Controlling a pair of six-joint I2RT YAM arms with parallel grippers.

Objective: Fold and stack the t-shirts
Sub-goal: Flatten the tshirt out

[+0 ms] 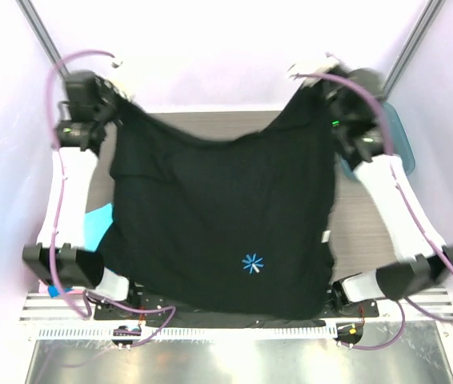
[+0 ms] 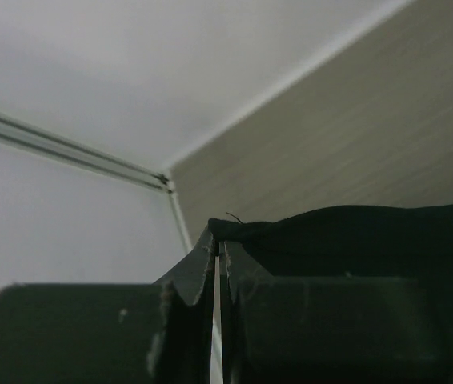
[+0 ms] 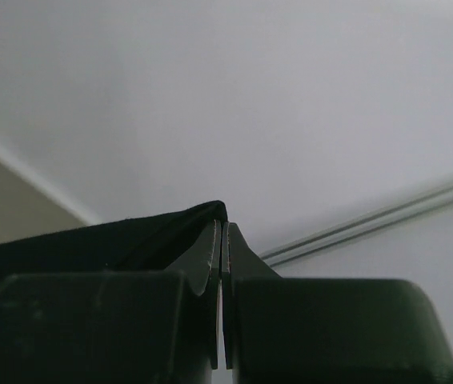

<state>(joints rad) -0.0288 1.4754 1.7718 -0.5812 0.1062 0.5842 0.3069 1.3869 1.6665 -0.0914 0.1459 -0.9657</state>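
Aloft, both arms stretch apart, left hand [image 2: 217, 244] and right hand [image 3: 222, 230] pinching the black t-shirt [image 1: 218, 216].

bright, even, soft light; right white arm [image 1: 386, 184] motion-blurred in top view; dark wrist-view fingers [image 2: 90, 328] out of focus.

black t-shirt [image 1: 218, 208]: matt cloth, soft, no sheen. Its starburst mark [image 1: 252, 263] is a flat light-blue print.
table [image 1: 210, 124]: grey wood-grain surface, smooth, low gloss.
left gripper [image 2: 218, 240] and right gripper [image 3: 223, 228]: dark matt plastic, edges scuffed and a bit rough.
tray [image 1: 400, 136] at the table's right edge: translucent teal, probably plastic, but it's blurred there.
turquoise tee [image 1: 97, 226] at the left edge: matt cloth.
plate [image 1: 226, 364] along the near edge: brushed metal, dull shine.
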